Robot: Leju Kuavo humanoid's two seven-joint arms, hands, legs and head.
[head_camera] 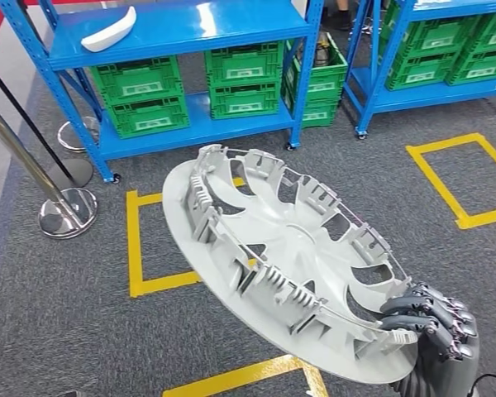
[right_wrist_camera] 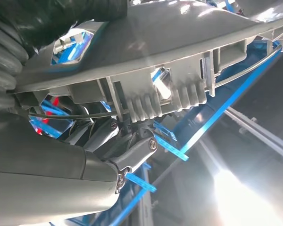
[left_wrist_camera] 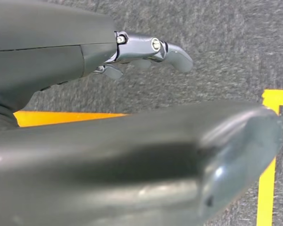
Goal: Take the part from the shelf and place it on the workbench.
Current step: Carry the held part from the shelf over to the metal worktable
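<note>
**A:** so the head view gives the whole layout: the big round grey plastic wheel cover (head_camera: 283,256) is tilted in the air above the grey carpet floor (head_camera: 64,314) with its yellow tape squares (head_camera: 133,248), ribbed back side facing up. The right hand (head_camera: 430,322) has it by the rim at the near right edge, dark fingers (head_camera: 420,308) curled over the edge onto the ribs.

**B:** yeah, and the right wrist view shows that grip from up close. Fingers (right_wrist_camera: 133,153) tucked against the clips and the wire ring of the wheel cover (right_wrist_camera: 168,61), so the hand is closed on the rim, not loose.

**A:** left hand?

**B:** left wrist view has the left hand (left_wrist_camera: 133,70) over carpet and yellow tape, one silvery finger (left_wrist_camera: 151,47) stretched out with nothing under it. Holding nothing, looks open.

**A:** containers: green plastic crates (head_camera: 142,95) stacked on the lower level of the blue metal shelf (head_camera: 189,29), more on the blue rack at the right. Can't tell what's in them. A white curved plastic part (head_camera: 110,31) lies on the top level.
</note>
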